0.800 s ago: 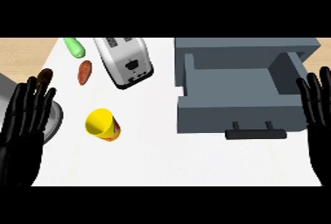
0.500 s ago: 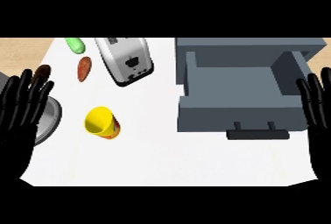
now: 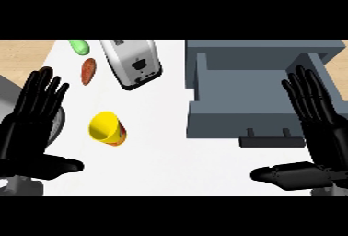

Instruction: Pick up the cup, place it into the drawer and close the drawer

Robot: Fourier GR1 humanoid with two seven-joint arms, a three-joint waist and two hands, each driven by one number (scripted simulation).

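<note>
A yellow cup [image 3: 107, 128] with a red band stands upright on the white counter, left of centre. The grey drawer [image 3: 258, 107] stands pulled out at the right, its handle [image 3: 273, 140] facing me. My left hand [image 3: 31, 126] is open at the left edge, fingers straight, a short way left of the cup and not touching it. My right hand [image 3: 316, 128] is open at the right edge, over the drawer's right side, thumb stretched toward the middle. Neither hand holds anything.
A silver toaster [image 3: 132, 62] lies tilted at the back. A reddish-brown oblong food item [image 3: 89, 71] and a green one [image 3: 79, 46] lie to its left. A grey round object [image 3: 60, 120] shows behind my left hand.
Both hands have come further into view and inward, thumbs now showing. The view has shifted slightly. The cup and drawer have not moved on the counter.
</note>
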